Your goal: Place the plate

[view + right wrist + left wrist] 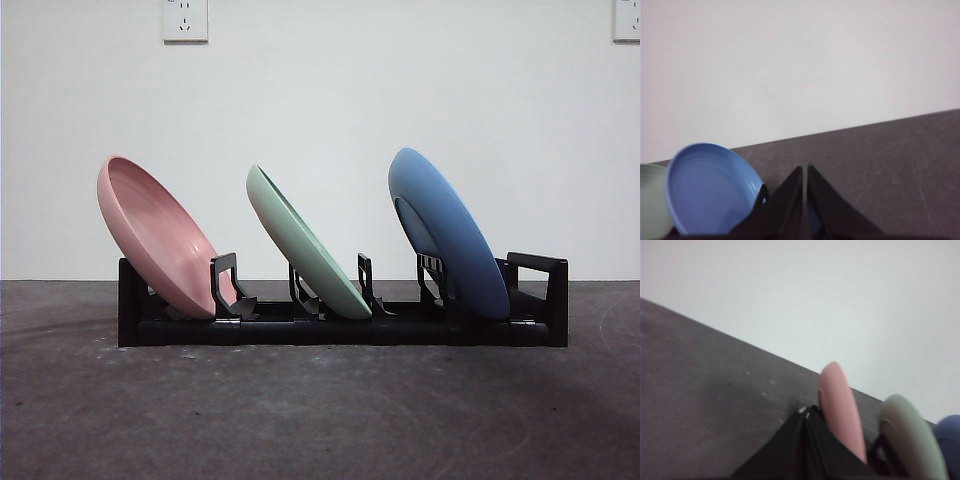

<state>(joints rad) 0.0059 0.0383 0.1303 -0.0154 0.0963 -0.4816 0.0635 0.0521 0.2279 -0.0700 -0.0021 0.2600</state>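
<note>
All three plates are seated in the black rack (340,328) on the dark table (320,420). The pink plate (160,240) occupies one end slot, the green plate (305,250) the middle slot, and the blue plate (450,235) the other end slot. Each plate leans the same way, with its lower rim caught in the base of the rack and its back resting on an upright divider. This lean is what keeps each one from rolling or tipping, so the task appears complete.

Check the left gripper (804,415) first. Its jaws are pressed together with nothing between them. The pink plate (842,410) stands just beside its tip, on edge, and the green plate (912,440) is next beyond it. You cannot tell from this view whether the tip touches the rack.

Check the right gripper (804,172) next. Its jaws are likewise pressed together and empty. The blue plate (712,190) sits just beside it, showing its concave face, with a sliver of the green plate (650,200) beyond.

Neither arm appears in the front view, which suggests both stand clear of the rack. No plate remains outside the rack in any view.
</note>
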